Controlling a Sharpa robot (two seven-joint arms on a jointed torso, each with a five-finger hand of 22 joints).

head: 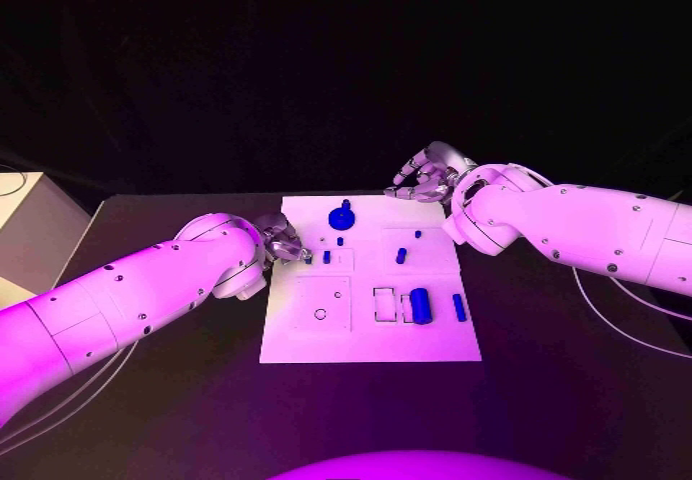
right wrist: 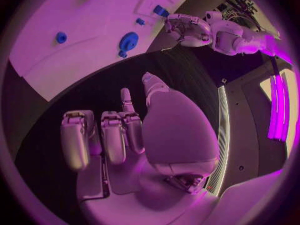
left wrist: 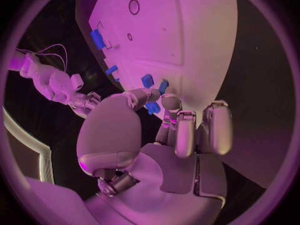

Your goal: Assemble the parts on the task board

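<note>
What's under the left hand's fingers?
The left hand is over the board edge, fingers beside small blue parts. Whatever lies directly beneath the fingers is covered.

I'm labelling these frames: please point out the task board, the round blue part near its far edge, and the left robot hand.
task board (head: 361,340), head view, bare near area.
round blue part (head: 340,215), head view, its disc.
left robot hand (head: 281,241), head view, middle of the hand.

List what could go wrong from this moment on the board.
1. The left hand sits at the board's left edge with its fingers among small blue parts; a careless move may knock them.
2. The right hand hangs over the black table just past the far edge, holding nothing; coming back in, it might clip the blue disc near that edge.
</note>
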